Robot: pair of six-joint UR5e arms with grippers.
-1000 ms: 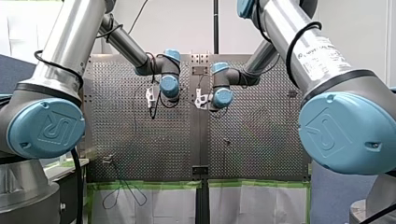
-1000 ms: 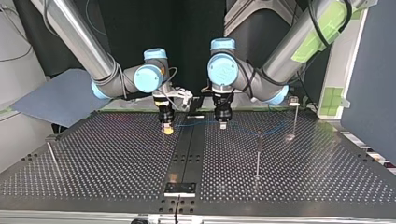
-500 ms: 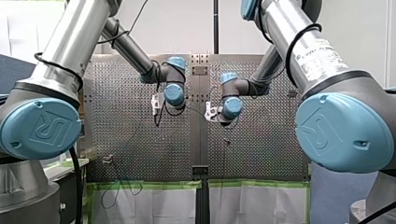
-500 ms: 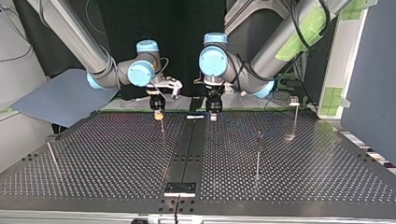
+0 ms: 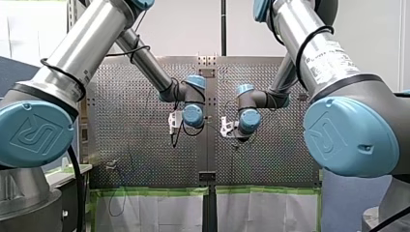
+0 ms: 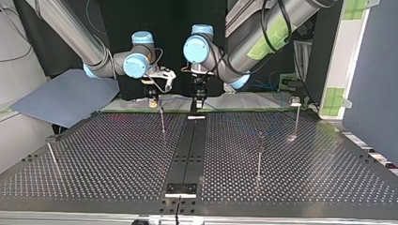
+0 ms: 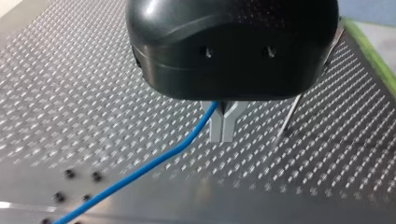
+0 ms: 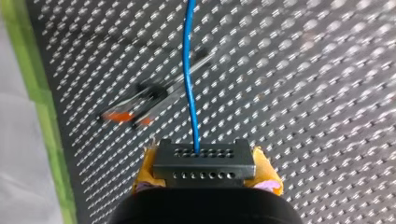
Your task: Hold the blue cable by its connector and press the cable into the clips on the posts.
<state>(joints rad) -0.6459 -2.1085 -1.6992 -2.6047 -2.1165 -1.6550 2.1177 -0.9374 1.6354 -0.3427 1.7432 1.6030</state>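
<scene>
The blue cable (image 7: 140, 170) leaves my left gripper (image 7: 222, 135), whose metal fingers are shut on it, and trails off across the perforated table (image 7: 70, 93). My right gripper (image 8: 204, 176), with yellow pads (image 8: 265, 169), is shut on the cable's perforated metal connector (image 8: 205, 158). The blue cable (image 8: 188, 70) runs straight ahead from the connector. Below it stands a thin post with an orange clip (image 8: 122, 116). In the top view my right gripper (image 6: 151, 102) and my left gripper (image 6: 198, 103) hang side by side over the table's far edge, near a post (image 6: 162, 119).
More thin posts stand at the top view's right (image 6: 259, 150), far right (image 6: 295, 115) and left (image 6: 50, 152). A black strip (image 6: 187, 150) runs down the table's middle. Green tape (image 8: 44, 112) lines the table edge beside my right gripper.
Both arms have drawn back together a little towards the table's far edge in the top view. Both grips have stayed shut.
</scene>
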